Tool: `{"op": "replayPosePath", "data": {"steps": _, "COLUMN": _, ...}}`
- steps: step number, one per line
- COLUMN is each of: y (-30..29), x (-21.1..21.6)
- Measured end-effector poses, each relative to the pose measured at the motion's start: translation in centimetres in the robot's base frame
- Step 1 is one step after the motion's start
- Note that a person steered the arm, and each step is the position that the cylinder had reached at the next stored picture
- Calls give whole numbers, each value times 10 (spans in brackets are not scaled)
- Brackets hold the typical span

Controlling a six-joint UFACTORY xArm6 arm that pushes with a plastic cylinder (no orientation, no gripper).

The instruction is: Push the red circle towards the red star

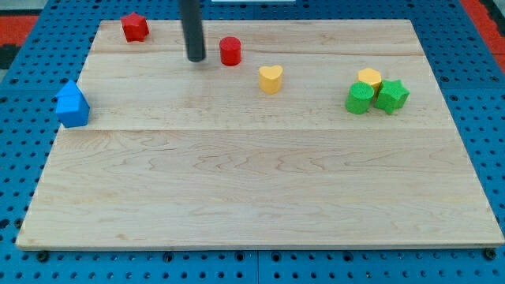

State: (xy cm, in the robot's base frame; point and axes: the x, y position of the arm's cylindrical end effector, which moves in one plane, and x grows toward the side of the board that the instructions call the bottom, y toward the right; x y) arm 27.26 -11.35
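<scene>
While cropped above, my tip [196, 58] beside red circle [230, 51]

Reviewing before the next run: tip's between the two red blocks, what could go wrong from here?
1. My tip sits on the star side of the red circle; pushing now would likely drive it away from the red star.
2. Circling round could nudge the yellow heart.
3. The star lies near the board's top edge; overshoot may knock it off.
</scene>
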Motion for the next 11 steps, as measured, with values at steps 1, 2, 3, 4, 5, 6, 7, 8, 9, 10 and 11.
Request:
{"op": "replayPosePath", "data": {"steps": 1, "y": 32, "x": -3}}
{"op": "replayPosePath", "data": {"steps": 2, "y": 34, "x": 0}}
{"op": "replayPosePath", "data": {"steps": 3, "y": 11, "x": 1}}
{"op": "replayPosePath", "data": {"steps": 4, "y": 3, "x": 24}}
{"op": "replayPosePath", "data": {"steps": 5, "y": 7, "x": 48}}
{"op": "replayPosePath", "data": {"steps": 6, "y": 66, "x": 41}}
{"op": "replayPosePath", "data": {"steps": 7, "y": 100, "x": 25}}
{"op": "replayPosePath", "data": {"steps": 8, "y": 107, "x": 6}}
{"op": "replayPosePath", "data": {"steps": 9, "y": 45, "x": -9}}
{"op": "replayPosePath", "data": {"steps": 10, "y": -30, "x": -9}}
{"op": "replayPosePath", "data": {"steps": 11, "y": -52, "x": -6}}
